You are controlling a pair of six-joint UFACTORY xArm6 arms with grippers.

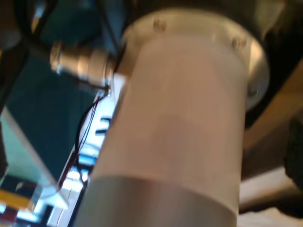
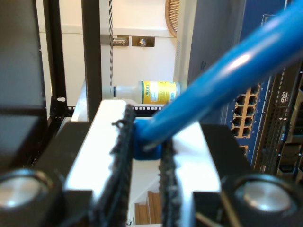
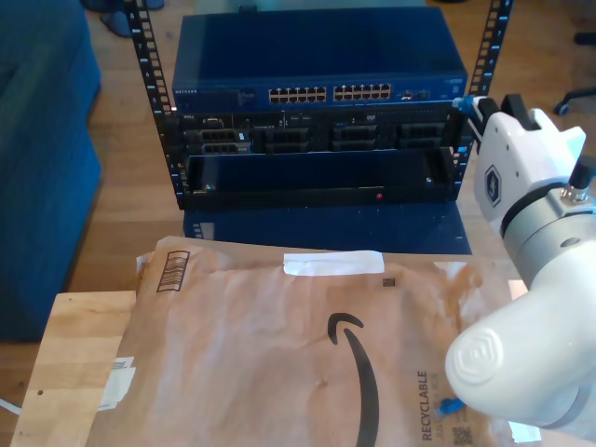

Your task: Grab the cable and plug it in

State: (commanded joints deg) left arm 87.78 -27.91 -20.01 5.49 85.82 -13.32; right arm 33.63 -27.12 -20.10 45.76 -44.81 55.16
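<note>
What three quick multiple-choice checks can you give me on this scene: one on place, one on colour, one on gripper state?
1. In the rack, relative to the black units, the network switch sits: A below; B above; C beside.
2. The cable is: A blue; B black; C yellow.
3. My second gripper is: A open; B shut on nothing; C shut on the cable.

Answers:
1. B. The exterior view shows the switch as the top unit.
2. A. It is bright blue in the second wrist view.
3. C. Both pads press against the cable's end.
</note>
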